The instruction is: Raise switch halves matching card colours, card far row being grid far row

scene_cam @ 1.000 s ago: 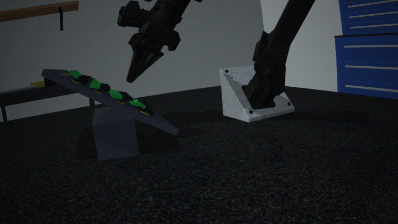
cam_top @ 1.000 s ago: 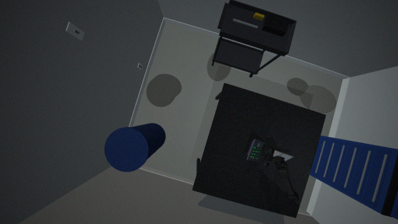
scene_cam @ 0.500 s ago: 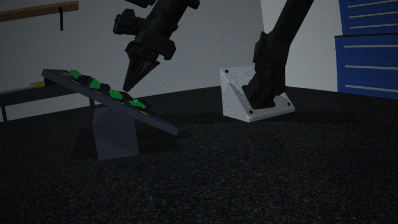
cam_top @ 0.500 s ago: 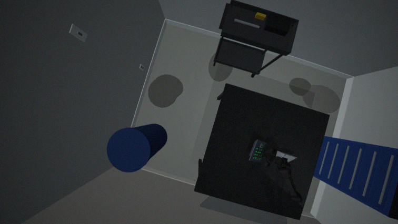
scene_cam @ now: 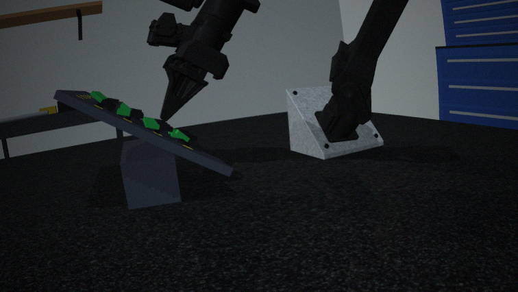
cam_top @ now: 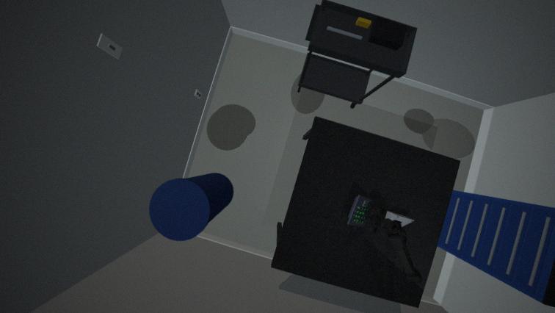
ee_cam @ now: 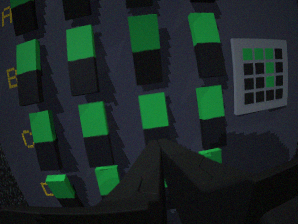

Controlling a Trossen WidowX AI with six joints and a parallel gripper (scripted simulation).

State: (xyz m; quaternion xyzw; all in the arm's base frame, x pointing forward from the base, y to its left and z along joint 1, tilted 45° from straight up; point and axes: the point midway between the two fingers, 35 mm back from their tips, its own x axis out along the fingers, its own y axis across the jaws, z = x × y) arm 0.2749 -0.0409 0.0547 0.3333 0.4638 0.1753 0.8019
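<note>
The gripper, fingers pressed together on nothing, points its tip down at the near rows of rocker switches on the tilted switch panel. The small reference card sits at the panel's right edge, beside the grid.

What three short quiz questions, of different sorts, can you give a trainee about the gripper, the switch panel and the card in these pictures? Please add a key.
1. True or false: the gripper has its fingers spread wide.
2. Multiple choice: the switch panel A) lies flat, B) sits tilted on a stand, C) hangs upside down.
3. In the wrist view, on which side of the switches does the card lie?
Key: 1 false, it is shut and holds nothing; 2 B; 3 the right.
</note>
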